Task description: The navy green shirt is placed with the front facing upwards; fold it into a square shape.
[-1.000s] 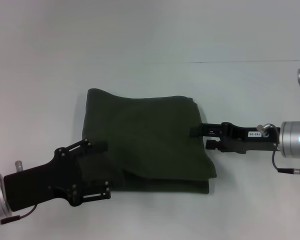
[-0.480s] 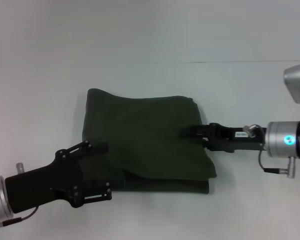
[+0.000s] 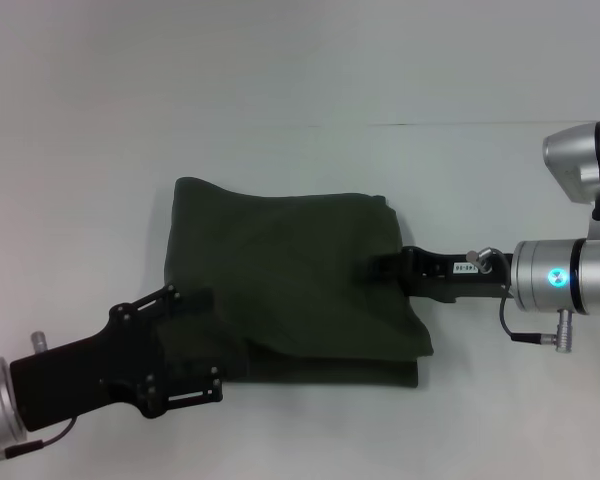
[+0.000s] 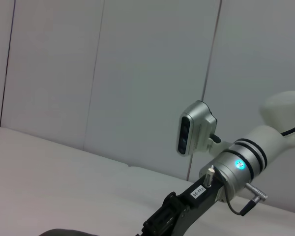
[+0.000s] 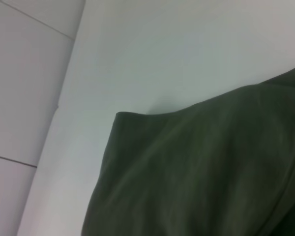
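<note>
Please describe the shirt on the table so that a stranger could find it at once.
On the white table, between the two black arms, lies the navy green shirt, folded into a rough rectangle. The left claw is at its near-left corner, the right claw at its right edge. It is the only cloth there.

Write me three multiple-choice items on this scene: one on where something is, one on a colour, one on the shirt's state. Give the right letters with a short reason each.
1. Where is the right pincer?
A. At the shirt's right edge
B. Raised high above the table
C. Beside the left pincer

2. What colour is the shirt?
A. Cream
B. Dark olive green
C. Blue

3. How does the shirt lie?
A. Spread flat, sleeves out
B. Rolled into a tube
C. Folded in layers

Answers:
1 A: the right pincer reaches onto the right edge of the shirt.
2 B: the cloth is dark green in the head and right wrist views.
3 C: stacked layers show along its near edge, where the left pincer sits at its near left corner.
</note>
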